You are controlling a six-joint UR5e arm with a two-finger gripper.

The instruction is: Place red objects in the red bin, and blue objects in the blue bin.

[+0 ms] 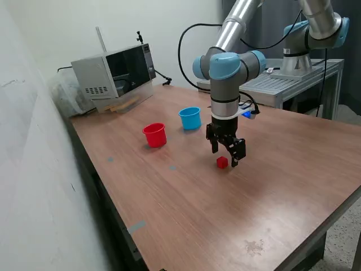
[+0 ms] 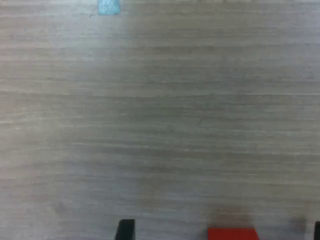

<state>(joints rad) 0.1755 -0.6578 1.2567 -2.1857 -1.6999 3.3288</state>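
Over the wooden table (image 1: 186, 197), open gripper (image 1: 225, 155) straddles red cube (image 1: 222, 162).

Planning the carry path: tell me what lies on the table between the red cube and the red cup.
Nothing: in the exterior view, only bare table runs from the red cube to the red cup.

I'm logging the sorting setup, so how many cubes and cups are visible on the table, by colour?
Red cube: 1
Blue cubes: 0 visible
Red cup: 1
Light blue cup: 1
Total: 3
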